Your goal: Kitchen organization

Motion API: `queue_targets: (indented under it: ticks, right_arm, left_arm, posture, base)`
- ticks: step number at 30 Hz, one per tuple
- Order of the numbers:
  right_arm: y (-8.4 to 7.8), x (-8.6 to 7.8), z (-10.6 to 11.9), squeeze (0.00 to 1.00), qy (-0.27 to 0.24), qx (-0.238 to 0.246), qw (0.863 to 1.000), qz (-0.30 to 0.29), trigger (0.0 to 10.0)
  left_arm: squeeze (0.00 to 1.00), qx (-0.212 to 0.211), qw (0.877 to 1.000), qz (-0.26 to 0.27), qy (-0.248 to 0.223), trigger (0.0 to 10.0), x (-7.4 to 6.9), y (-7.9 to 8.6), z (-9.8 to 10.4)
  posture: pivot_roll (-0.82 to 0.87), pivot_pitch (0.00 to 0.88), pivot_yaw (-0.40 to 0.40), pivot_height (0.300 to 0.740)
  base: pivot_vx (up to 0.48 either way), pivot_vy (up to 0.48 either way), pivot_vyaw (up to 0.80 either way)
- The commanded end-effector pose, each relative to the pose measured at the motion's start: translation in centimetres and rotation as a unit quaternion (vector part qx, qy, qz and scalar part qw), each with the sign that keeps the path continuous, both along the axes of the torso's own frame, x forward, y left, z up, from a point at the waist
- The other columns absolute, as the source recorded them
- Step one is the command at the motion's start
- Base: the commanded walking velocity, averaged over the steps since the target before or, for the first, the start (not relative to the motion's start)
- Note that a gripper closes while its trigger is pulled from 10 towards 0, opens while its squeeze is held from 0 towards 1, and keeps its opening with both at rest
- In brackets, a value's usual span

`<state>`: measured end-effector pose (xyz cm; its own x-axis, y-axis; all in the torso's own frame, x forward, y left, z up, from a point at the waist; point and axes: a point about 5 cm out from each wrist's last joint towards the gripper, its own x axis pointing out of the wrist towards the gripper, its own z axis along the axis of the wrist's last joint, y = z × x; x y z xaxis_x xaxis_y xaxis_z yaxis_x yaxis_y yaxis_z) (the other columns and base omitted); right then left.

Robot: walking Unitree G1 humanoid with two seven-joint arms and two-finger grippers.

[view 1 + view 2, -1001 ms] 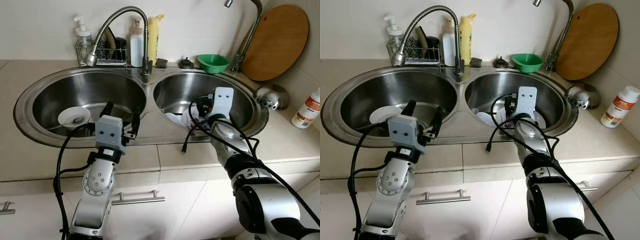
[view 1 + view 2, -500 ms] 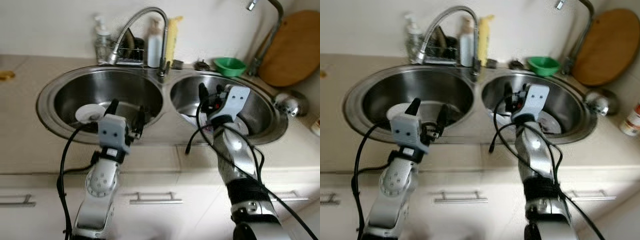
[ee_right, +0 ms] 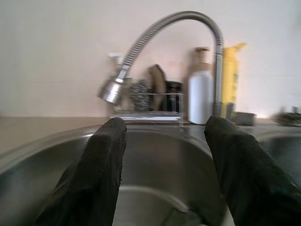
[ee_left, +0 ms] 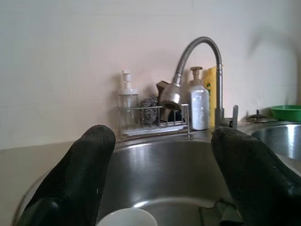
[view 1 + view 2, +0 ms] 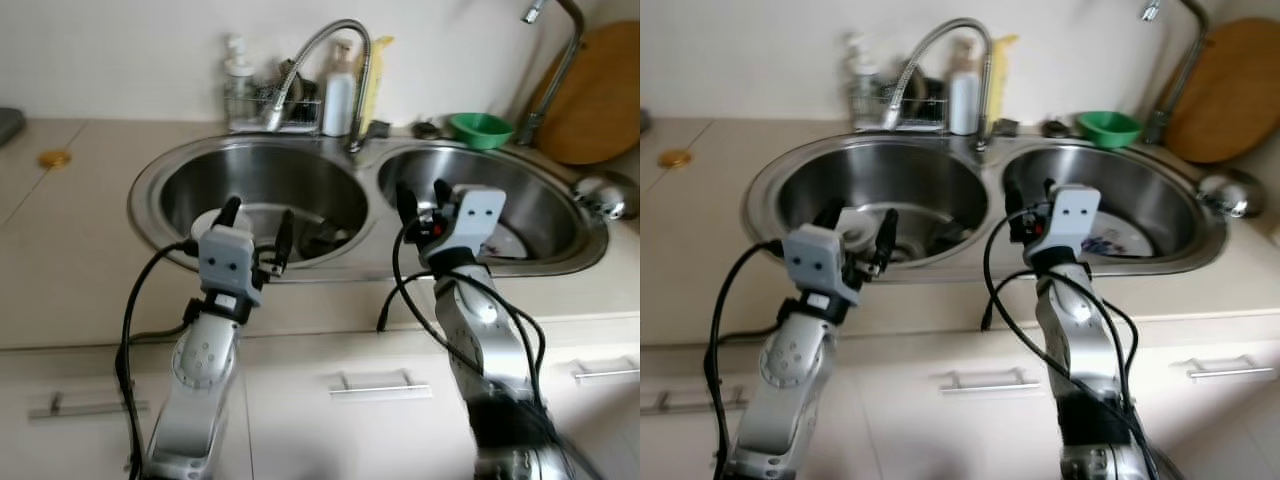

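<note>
Main worry here: both claws hang at the front rim of the sink (image 5: 150,185) with nothing held, so a reach into the basin from this blurry spot could clip the rim or knock the faucet (image 5: 320,50). The left claw (image 5: 257,215) is spread wide, and the white bowl (image 5: 212,217) sits in the left basin just beyond it. The right claw (image 5: 420,200) is spread too, over the divider, with what looks like a plate (image 5: 1118,243) in the right basin beside it.
</note>
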<state>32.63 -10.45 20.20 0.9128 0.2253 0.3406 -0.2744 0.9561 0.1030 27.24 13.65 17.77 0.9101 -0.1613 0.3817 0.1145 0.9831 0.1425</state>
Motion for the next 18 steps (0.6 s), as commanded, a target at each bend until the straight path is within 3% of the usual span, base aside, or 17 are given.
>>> queue_targets:
  ticks: [1, 8, 18]
  right_arm:
    - [-1.7, -0.2, 0.0, 0.0, 0.0, -0.008, 1.0, -0.029, 10.0]
    - [-1.9, -0.8, -0.2, 0.0, 0.008, -0.017, 0.999, -0.03, 10.0]
    - [-1.9, -2.0, -0.2, 0.0, -0.003, -0.043, 0.999, -0.031, 10.0]
  left_arm:
    - [0.0, -0.006, 1.0, -0.021, -0.008, 10.0, -0.1, -1.1, 0.4]
    - [0.0, -0.007, 1.0, -0.024, -0.015, 10.0, -0.2, -1.2, 0.5]
    - [0.0, 0.011, 0.999, -0.03, -0.025, 10.0, -0.5, -1.4, 0.4]
  posture:
    - [0.06, 0.0, -0.074, 0.74]
    - [0.06, 0.0, -0.074, 0.74]
    - [0.05, 0.0, -0.074, 0.74]
  base:
    - [0.0, 0.48, 0.0]
    - [0.0, 0.48, -0.7]
    - [0.0, 0.0, -0.8]
